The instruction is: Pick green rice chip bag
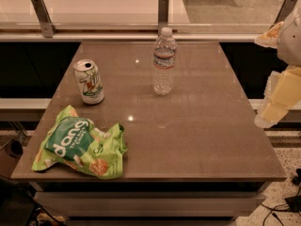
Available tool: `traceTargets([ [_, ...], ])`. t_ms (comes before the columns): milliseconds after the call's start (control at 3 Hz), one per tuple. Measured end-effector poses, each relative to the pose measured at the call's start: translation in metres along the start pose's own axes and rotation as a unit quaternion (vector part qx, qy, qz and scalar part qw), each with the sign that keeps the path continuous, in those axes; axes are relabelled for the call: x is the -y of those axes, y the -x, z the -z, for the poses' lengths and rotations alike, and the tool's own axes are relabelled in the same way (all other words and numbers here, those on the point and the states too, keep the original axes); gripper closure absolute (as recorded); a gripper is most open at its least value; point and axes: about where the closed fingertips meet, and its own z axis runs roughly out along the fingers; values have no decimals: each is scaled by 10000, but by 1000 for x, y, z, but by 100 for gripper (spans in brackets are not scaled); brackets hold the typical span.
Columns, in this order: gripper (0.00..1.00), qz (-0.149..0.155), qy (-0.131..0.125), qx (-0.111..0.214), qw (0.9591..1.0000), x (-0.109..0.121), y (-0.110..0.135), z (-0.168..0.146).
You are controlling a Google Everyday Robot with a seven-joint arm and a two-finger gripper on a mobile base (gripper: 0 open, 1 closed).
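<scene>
- The green rice chip bag (80, 145) lies crumpled at the 7 o'clock corner of the desk (202, 135), with its long axis about 9-to-3.
- The gripper (281, 98) hangs beyond the 3 o'clock edge, and the bag is well apart toward 8 o'clock. The jaws are open.
- The soda can (89, 81) and the water bottle (163, 62) stand farther back, probably outside the path.
</scene>
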Motion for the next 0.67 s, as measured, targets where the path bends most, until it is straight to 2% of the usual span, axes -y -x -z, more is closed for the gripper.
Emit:
traceTargets([
  [333, 0, 3, -92, 466, 9989, -1, 12, -15],
  [667, 0, -16, 11, 819, 9966, -11, 27, -38],
])
